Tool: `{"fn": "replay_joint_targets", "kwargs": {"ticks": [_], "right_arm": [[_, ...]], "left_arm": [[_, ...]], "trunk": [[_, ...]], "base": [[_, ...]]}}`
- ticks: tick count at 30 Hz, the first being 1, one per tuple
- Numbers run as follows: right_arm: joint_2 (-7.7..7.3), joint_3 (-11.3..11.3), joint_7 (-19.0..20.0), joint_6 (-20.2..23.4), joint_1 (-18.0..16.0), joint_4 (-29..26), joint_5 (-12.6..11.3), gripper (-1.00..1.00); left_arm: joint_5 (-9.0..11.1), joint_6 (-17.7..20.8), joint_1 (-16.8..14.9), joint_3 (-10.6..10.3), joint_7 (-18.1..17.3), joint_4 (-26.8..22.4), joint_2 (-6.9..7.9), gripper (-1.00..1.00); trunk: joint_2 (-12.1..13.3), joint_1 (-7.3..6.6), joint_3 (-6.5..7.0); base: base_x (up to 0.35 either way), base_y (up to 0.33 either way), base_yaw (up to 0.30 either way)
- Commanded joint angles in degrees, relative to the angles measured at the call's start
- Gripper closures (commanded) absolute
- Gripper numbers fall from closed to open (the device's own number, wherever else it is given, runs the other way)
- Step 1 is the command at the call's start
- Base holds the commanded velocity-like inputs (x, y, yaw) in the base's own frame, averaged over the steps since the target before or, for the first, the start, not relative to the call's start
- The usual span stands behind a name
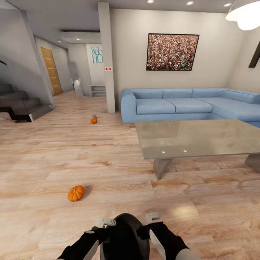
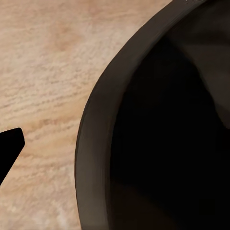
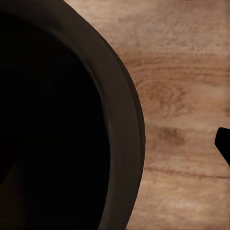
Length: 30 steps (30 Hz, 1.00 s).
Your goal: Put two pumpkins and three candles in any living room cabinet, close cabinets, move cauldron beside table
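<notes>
A black cauldron (image 1: 124, 236) sits low between the robot's two arms at the near edge of the head view, its round dark body pressed between the left gripper (image 1: 104, 222) and the right gripper (image 1: 153, 217), one on each side of the rim; from the wrists, the thick dark rim (image 2: 93, 143) curves across pale floor (image 2: 43, 62), with one black fingertip (image 2: 9, 143) showing outside the left side and another (image 3: 224, 143) outside the right; whether each claw is clamped on the rim or merely set against it cannot be told, since the inner fingers are lost in the black bowl; ahead and to the left, a pumpkin (image 1: 76, 193) lies on the bare wood floor, well apart from the cauldron; a second pumpkin (image 1: 94, 120) rests farther off, near the foot of a white pillar (image 1: 107, 57), with a small grey candle (image 1: 94, 116) touching or just behind it; to the right stands a low grey table (image 1: 195, 139) on angled legs, and behind it a long blue sofa (image 1: 187, 104) runs along the wall beneath a framed picture (image 1: 172, 52); dark stairs (image 1: 20, 104) rise at far left, and a hallway leads back to a wooden door (image 1: 51, 70)
</notes>
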Motion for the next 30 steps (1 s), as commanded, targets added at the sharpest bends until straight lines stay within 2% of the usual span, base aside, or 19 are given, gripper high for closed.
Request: {"fn": "replay_joint_targets", "kwargs": {"ticks": [1, 5, 19, 23, 30], "right_arm": [[0.0, 0.3, -0.5, 0.2, 0.0, -0.1, -0.6, -1.0], [0.0, 0.3, -0.5, 0.2, 0.0, -0.1, -0.6, -1.0], [0.0, 0.3, -0.5, 0.0, 0.0, 0.0, -0.6, -1.0], [0.0, 0.3, -0.5, -0.1, 0.0, 0.0, -0.6, -1.0], [0.0, 0.3, -0.5, -0.1, 0.0, 0.0, -0.6, -1.0]], "left_arm": [[0.5, 0.3, 0.0, -0.3, 0.1, -0.1, 0.05, -1.0], [0.5, 0.2, 0.0, -0.3, 0.1, -0.1, 0.05, -1.0], [0.5, -0.2, 0.0, -0.3, 0.1, -0.1, 0.05, -1.0], [0.5, -0.5, 0.0, -0.3, 0.1, -0.1, 0.05, -1.0], [0.5, -0.5, 0.0, -0.3, 0.1, -0.1, 0.08, -1.0]], "trunk": [[0.0, 0.01, -0.28], [-0.1, 0.12, -1.16], [-0.1, 0.12, -1.16], [-0.1, 0.22, -2.05], [-0.1, 0.22, -2.05]], "base": [[0.0, 0.0, 0.0], [0.0, 0.0, 0.0], [0.0, 0.0, 0.0], [0.0, 0.0, 0.0], [0.0, 0.0, 0.0]]}}
